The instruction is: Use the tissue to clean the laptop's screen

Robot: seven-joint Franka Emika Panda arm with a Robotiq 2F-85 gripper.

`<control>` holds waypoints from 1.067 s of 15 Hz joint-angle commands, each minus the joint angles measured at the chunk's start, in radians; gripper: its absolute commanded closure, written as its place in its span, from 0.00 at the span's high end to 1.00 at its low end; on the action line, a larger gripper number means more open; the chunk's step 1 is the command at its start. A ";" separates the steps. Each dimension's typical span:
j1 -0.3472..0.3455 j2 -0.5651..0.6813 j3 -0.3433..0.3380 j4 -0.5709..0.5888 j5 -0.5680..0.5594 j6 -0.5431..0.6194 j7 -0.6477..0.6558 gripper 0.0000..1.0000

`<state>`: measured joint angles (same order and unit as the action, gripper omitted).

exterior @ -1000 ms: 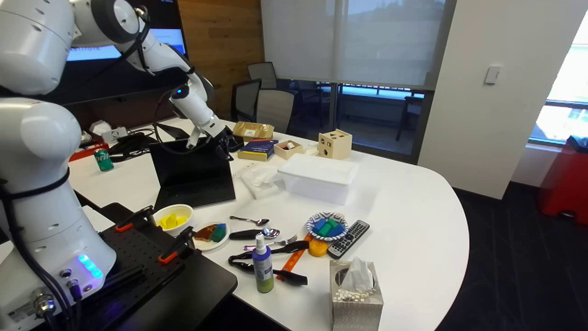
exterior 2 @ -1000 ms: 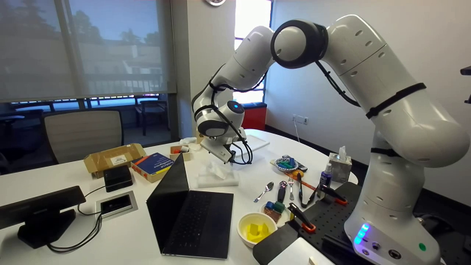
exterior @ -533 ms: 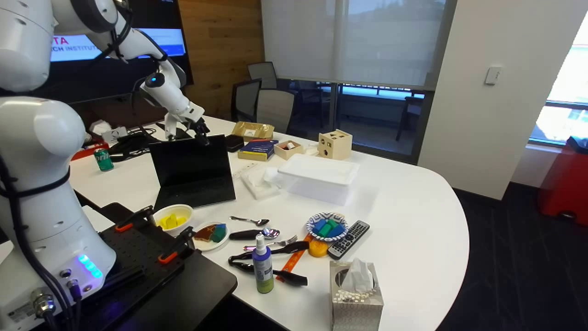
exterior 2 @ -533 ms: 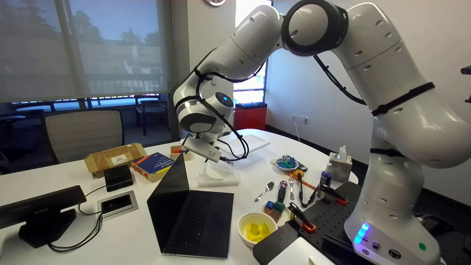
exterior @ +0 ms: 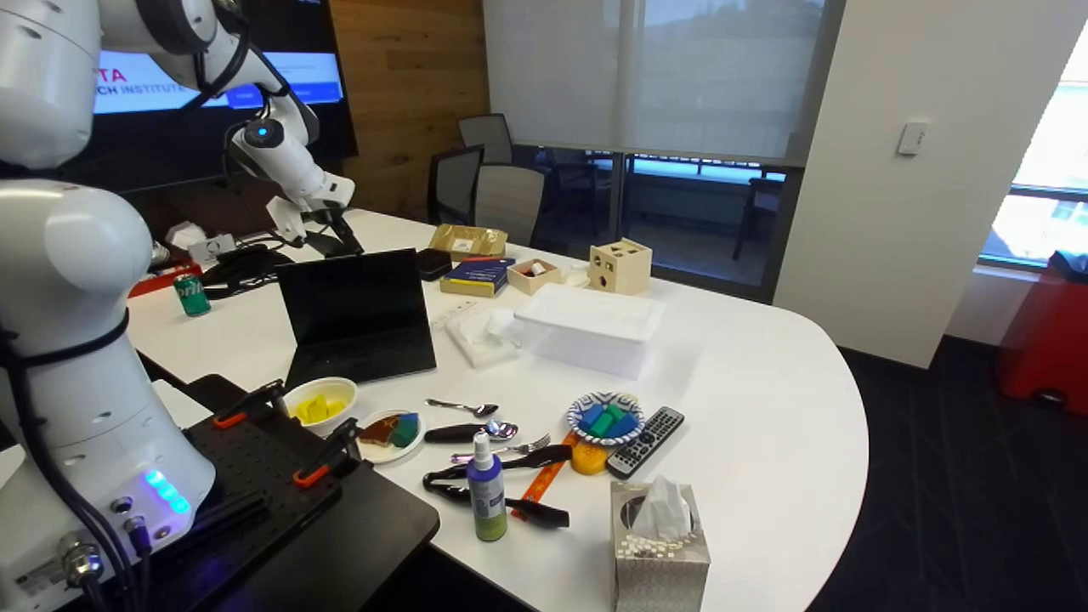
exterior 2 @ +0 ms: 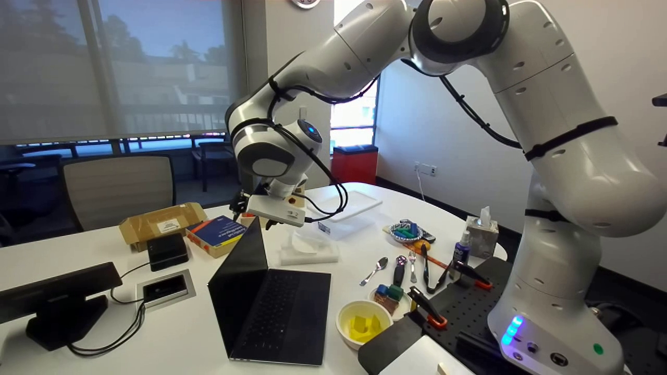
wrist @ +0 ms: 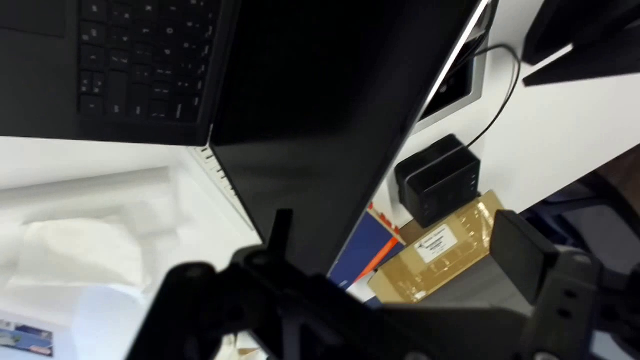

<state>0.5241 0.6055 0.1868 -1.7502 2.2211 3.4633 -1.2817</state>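
The open laptop with its dark screen (exterior: 353, 293) stands on the table, in both exterior views (exterior 2: 241, 284). The screen also fills the upper middle of the wrist view (wrist: 325, 100). A white tissue (exterior: 501, 325) droops over a flat white pack beside the laptop; it shows in the wrist view (wrist: 82, 250). Another tissue (exterior: 663, 514) sticks up from a patterned tissue box (exterior: 659, 561) at the near table edge. My gripper (exterior: 338, 236) is above the screen's top edge, toward its rear. Its fingers (wrist: 402, 242) are wide apart with nothing between them.
A blue book (exterior 2: 219, 234), a cardboard box (exterior 2: 167, 224) and a black device (exterior 2: 168, 251) stand behind the screen. A clear lidded bin (exterior: 586, 331) is beside the tissue pack. A bowl of yellow pieces (exterior 2: 365, 325) and a spray bottle (exterior: 487, 493) stand nearer the base.
My gripper has moved from near the tissue pack to above and behind the laptop screen's top edge. The tissue on the pack has changed shape, from peaked to drooping sideways.
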 commanded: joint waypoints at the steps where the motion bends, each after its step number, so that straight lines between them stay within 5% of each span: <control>1: -0.099 0.041 0.129 0.053 0.029 -0.001 -0.192 1.00; 16: -0.097 0.189 0.161 0.250 0.014 -0.001 -0.593 1.00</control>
<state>0.4409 0.7381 0.3339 -1.5581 2.2163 3.4517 -1.7891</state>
